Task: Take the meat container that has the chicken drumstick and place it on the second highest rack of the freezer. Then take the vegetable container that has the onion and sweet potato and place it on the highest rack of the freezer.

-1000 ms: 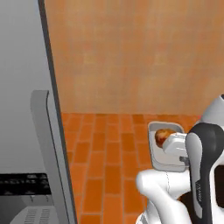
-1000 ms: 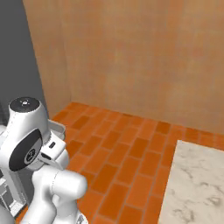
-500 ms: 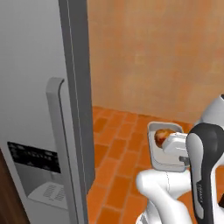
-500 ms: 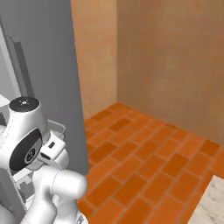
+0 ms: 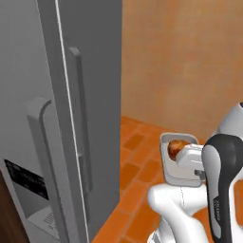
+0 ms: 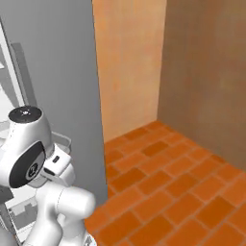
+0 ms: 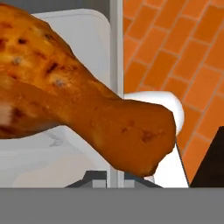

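Left base view: the meat container (image 5: pixel 179 161), carried above the brick floor (image 5: pixel 137 190) beside the open freezer (image 5: pixel 90 95), is half hidden behind the arm. The chicken drumstick (image 7: pixel 83 100) crowds the hand view above the gripper (image 7: pixel 111 177), whose fingers pinch the container's rim.

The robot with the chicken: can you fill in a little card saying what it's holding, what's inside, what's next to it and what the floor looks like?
holding: the meat container, a shallow grey tray carried above the floor in front of the arm
inside: the chicken drumstick, glossy orange-brown, lying in the tray
pincer: shut on the tray's rim
next to it: the freezer, tall and grey, long bar handle on the door facing the left base view
floor: orange brick tiles
wall: plain orange-tan
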{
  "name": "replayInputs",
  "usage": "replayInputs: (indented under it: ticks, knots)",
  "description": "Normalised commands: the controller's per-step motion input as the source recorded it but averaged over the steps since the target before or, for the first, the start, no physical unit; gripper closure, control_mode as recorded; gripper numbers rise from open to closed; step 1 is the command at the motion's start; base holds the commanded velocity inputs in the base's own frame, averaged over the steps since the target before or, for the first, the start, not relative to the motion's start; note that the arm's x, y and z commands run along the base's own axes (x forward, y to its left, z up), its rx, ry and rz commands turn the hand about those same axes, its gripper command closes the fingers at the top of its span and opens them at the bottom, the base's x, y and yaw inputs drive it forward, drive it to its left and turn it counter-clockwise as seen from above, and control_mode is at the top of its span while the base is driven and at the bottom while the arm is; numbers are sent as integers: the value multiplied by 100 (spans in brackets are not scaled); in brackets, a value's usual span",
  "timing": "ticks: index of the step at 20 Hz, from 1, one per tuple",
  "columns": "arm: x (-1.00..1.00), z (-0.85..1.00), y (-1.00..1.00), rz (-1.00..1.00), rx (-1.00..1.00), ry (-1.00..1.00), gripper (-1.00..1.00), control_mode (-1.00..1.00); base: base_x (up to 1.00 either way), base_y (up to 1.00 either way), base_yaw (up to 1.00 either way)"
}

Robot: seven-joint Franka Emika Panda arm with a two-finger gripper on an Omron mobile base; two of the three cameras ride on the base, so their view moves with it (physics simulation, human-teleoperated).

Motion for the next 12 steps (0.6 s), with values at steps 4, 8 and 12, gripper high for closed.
replayInputs:
  ticks: [4, 8, 12]
  knots:
    - [0, 0, 0, 0, 0, 0, 100, 100, 55, -44, 51]
    - [0, 0, 0, 0, 0, 0, 100, 100, 44, -11, 76]
    - [0, 0, 0, 0, 0, 0, 100, 100, 69, -35, 66]
